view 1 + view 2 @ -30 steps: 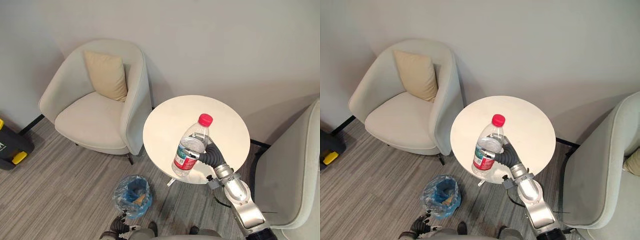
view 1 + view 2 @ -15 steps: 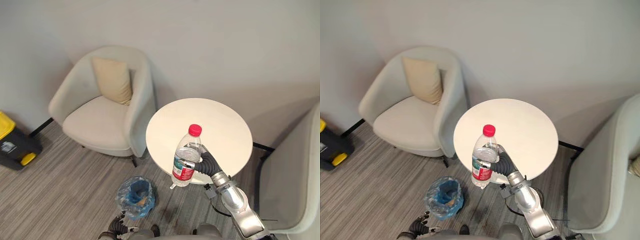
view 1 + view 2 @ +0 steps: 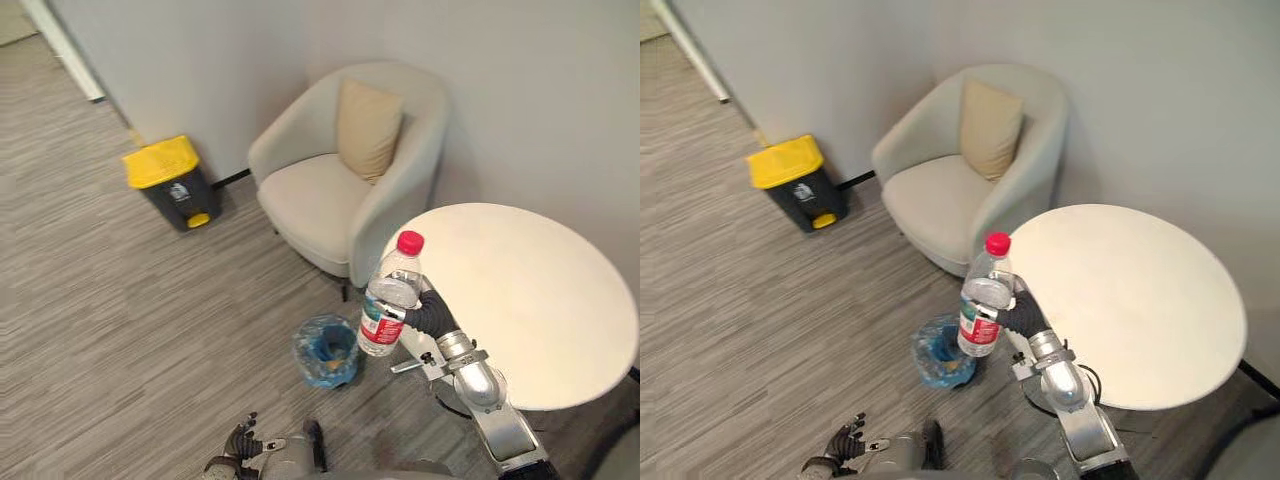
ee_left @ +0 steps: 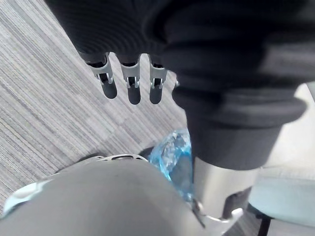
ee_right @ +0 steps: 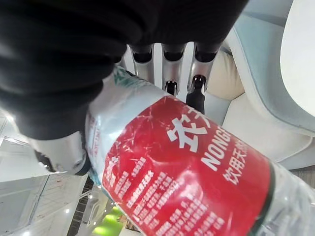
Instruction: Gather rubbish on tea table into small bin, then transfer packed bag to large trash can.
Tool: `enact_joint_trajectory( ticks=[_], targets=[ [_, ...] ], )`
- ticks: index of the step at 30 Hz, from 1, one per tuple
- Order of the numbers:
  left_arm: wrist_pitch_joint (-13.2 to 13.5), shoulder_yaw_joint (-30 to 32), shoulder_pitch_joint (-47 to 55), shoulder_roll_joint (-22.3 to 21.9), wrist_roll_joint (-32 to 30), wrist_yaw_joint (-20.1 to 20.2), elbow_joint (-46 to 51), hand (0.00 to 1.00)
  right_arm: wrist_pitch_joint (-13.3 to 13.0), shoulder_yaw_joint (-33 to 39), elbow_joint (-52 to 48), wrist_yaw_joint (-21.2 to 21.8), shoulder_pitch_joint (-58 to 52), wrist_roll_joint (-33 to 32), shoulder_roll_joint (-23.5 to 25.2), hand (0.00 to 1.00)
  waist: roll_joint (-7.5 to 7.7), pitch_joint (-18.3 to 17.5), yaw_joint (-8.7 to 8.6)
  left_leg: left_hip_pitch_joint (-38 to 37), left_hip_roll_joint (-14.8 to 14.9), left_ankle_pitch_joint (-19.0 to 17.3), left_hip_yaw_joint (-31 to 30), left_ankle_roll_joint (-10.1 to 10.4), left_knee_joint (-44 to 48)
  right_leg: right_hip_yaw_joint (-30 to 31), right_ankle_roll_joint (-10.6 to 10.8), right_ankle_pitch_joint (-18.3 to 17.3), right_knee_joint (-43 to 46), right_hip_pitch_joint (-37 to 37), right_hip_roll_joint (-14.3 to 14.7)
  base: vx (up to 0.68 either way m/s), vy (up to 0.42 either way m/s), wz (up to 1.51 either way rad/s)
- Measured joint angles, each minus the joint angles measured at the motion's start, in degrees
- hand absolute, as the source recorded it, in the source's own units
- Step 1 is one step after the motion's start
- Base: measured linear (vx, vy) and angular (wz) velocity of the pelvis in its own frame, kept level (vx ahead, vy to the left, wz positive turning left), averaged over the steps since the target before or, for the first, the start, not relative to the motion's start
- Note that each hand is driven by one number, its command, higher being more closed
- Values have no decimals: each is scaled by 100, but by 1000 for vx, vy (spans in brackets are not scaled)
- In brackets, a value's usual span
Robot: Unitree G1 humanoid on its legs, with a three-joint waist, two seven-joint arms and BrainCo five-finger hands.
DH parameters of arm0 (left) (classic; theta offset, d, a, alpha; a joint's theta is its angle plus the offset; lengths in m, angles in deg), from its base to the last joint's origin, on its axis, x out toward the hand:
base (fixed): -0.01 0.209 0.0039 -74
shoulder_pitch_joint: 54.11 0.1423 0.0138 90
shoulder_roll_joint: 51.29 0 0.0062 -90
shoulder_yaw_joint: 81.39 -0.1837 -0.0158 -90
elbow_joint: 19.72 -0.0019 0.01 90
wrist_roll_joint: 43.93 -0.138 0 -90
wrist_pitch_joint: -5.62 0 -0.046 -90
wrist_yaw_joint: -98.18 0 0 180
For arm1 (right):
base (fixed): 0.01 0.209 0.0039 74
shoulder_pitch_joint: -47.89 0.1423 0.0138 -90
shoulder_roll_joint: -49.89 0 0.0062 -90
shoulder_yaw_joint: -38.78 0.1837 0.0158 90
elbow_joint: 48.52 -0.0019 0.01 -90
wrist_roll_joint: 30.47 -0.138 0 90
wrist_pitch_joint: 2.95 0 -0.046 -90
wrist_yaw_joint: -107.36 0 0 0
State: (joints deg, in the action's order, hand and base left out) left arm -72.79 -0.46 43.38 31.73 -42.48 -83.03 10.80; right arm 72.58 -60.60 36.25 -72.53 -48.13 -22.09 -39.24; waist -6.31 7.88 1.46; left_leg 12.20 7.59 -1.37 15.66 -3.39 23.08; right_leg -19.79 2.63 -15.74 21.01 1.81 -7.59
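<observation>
At the bottom edge your left hand (image 3: 243, 440) hangs empty, fingers loosely straight. Lower centre sits the small blue-bagged bin (image 3: 326, 350). Just right of it, your right hand (image 3: 425, 312) has its fingers wrapped round the clear red-capped plastic bottle (image 3: 390, 295), held in the air. Released off-centre, it could glance off the rim.

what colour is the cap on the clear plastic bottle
Pinkish red. The cap of the clear plastic bottle shows best in the left eye view.
</observation>
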Motion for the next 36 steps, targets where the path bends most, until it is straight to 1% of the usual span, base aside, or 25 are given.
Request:
enact_joint_trajectory(
  ticks=[1,2,3,4,6,8,9,14,15,16,17,19,20,22,23,25,26,27,29,30,31,32,34,35,36],
  targets=[
    [9,-10,76,22,-14,5,60,0,35,105,18,-45,-2,5,42,100,51,-12,-67,-174,-212,198,-127,137,-622,155,-72,1,-239,13,110,4,38,126],
    [-16,13,18,43,-76,5,39,0,31,235,32,-108,-32,10,106,100,140,10,-114,-350,-359,317,-114,77,-1229,58,-67,207,-547,111,39,-15,51,99],
    [-18,23,18,44,-117,7,38,0,44,284,86,-129,-25,14,133,100,158,36,-82,-393,-344,208,6,34,-1163,-10,9,294,-586,151,8,81,56,74],
    [-17,30,36,18,-119,5,43,0,96,362,164,-147,-15,20,162,100,114,25,-41,-451,-326,215,165,63,-1132,-58,53,292,-589,267,13,72,33,39],
    [-16,61,63,45,-214,2,42,0,147,404,247,-154,-7,26,281,100,197,35,0,-679,-478,286,79,46,-1353,36,118,298,-729,458,24,24,47,26],
    [-28,58,87,58,-238,5,41,0,142,384,255,-153,-1,26,397,100,216,47,-4,-761,-527,302,57,47,-1456,124,116,301,-799,506,34,-17,39,2],
    [-43,58,97,56,-239,6,43,0,141,384,299,-150,-3,26,425,100,216,46,-35,-804,-570,318,33,34,-1530,170,121,303,-817,523,31,-27,36,4],
    [-51,66,140,68,-255,5,42,0,144,389,647,-149,-7,26,428,100,251,52,-49,-879,-635,400,45,61,-1798,323,133,304,-834,487,51,-20,17,2],
    [-52,67,141,75,-260,6,42,0,157,380,723,-144,-13,26,457,100,270,58,-47,-892,-645,399,63,63,-1820,352,169,278,-830,478,47,6,8,-10],
    [-50,75,143,77,-261,6,42,0,164,365,743,-142,-15,26,467,100,332,92,-41,-865,-649,370,113,31,-1809,424,185,247,-776,405,17,11,16,-14],
    [-49,76,137,80,-261,7,43,0,163,352,742,-142,-8,25,472,100,326,88,-36,-837,-658,336,165,-5,-1789,461,195,205,-691,331,-21,16,33,-18],
    [-27,78,120,138,-255,10,48,0,163,240,764,-141,-1,29,504,100,422,121,-52,-656,-725,174,305,-63,-1492,594,236,-48,-212,8,-192,56,45,-13],
    [2,74,103,193,-254,15,48,0,170,190,861,-136,-5,49,511,100,498,169,-60,-570,-750,-52,315,-67,-1211,607,303,-184,69,-53,-296,89,21,-3],
    [-3,63,99,278,-253,7,47,0,240,133,949,-111,-14,132,518,100,623,238,-57,-546,-822,-322,243,-95,-866,592,353,-300,451,-14,-465,108,-8,11],
    [-7,64,98,284,-252,4,47,0,244,140,948,-112,-21,138,519,100,628,240,-84,-509,-845,-412,160,-158,-778,626,307,-252,650,-36,-479,164,13,25],
    [-8,71,82,291,-248,3,53,0,245,156,947,-113,-4,138,488,100,594,252,-94,-600,-840,-442,2,-210,-815,768,61,-122,1252,-391,-469,136,24,30],
    [-13,69,76,288,-238,2,56,0,243,148,954,-109,-35,138,504,100,599,261,-133,-616,-785,-449,-155,-215,-819,916,53,-260,1292,-549,-283,127,-6,50],
    [-23,72,60,306,-238,4,29,0,243,142,1002,-108,-33,137,494,100,601,261,-143,-634,-752,-455,-287,-208,-842,955,63,-293,1113,-717,-158,152,-11,56],
    [-51,78,66,305,-238,7,21,0,244,136,1096,-109,-28,138,480,100,621,253,-141,-746,-790,-486,-357,-140,-870,1059,40,-245,745,-906,-42,121,-32,46],
    [-53,82,83,305,-239,5,24,0,245,108,1102,-109,-27,138,468,100,688,214,-141,-797,-841,-517,-393,-70,-833,1067,-6,-77,512,-926,-46,156,-72,51],
    [-55,86,135,314,-239,5,23,0,244,63,1103,-109,-60,138,461,100,704,183,-194,-794,-907,-612,-480,-8,-738,1088,-99,309,435,-876,-51,102,-57,42],
    [-60,96,156,318,-239,4,15,0,244,43,1103,-108,-73,138,444,100,674,154,-215,-793,-906,-666,-535,7,-674,1093,-98,366,422,-826,-50,175,-97,37],
    [-68,127,179,179,-244,7,20,0,244,40,1100,-111,-104,137,410,100,432,29,-211,-620,-745,-821,-668,146,-463,938,-114,415,95,-689,124,194,-88,22],
    [-70,126,205,166,-249,10,22,0,245,40,1100,-111,-119,137,391,100,402,35,-207,-558,-685,-859,-703,204,-377,880,-129,445,-23,-639,170,183,-72,26],
    [-69,138,201,122,-249,10,35,0,245,43,1092,-112,-167,136,358,100,329,70,-205,-514,-529,-940,-672,351,-44,768,-205,506,-273,-446,272,181,-77,28]
  ],
)
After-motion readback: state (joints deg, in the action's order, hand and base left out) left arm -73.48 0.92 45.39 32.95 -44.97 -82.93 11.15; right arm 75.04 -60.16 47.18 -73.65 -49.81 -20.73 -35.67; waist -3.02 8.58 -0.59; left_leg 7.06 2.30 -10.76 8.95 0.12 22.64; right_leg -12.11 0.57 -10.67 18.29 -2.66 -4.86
